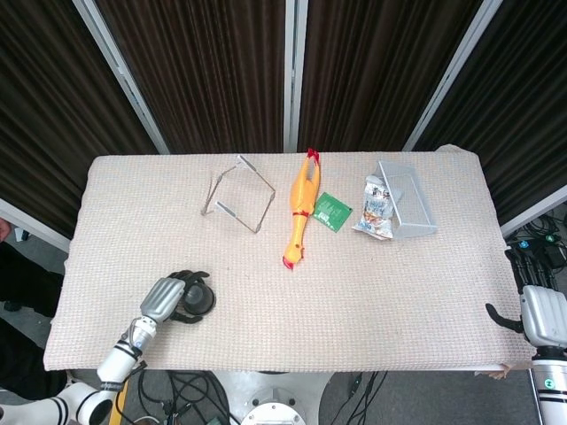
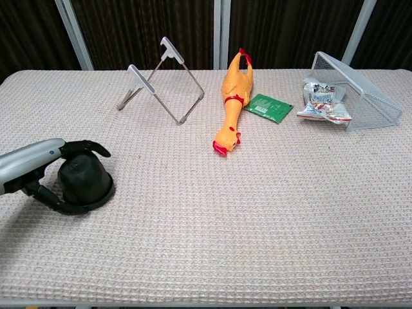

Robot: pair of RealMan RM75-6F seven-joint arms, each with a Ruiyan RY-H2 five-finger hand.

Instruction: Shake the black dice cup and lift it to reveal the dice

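My left hand (image 2: pixel 38 168) is wrapped round the black dice cup (image 2: pixel 85 182), dark fingers (image 2: pixel 87 148) curled over its crown and the thumb hooked low against its flared rim, so I judge the grip closed on it. The cup stands mouth down on the woven table cover (image 2: pixel 257 225) near the front left corner, rim flat on the cloth, which is what keeps the dice trapped; I cannot see any dice, and take them to be underneath. I hold it from above and from the side because shaking means sliding or rattling it without letting the rim tip open, and the lift comes only afterwards. In the head view the same hand (image 1: pixel 165 299) and cup (image 1: pixel 197 298) sit close to the near edge.

My right hand (image 1: pixel 540 314) hangs off the right end of the table, holding nothing, its fingers apart as far as I can tell; this job needs one hand only, so it waits out of the way.

Further back, well apart from the cup, lie a rubber chicken (image 2: pixel 234 100), a green packet (image 2: pixel 270 107) just beside it, a wire stand (image 2: pixel 161 80), and a mesh basket (image 2: pixel 357 91) on its side with a snack bag (image 2: pixel 324 103) at its mouth; none of these should hinder the shake
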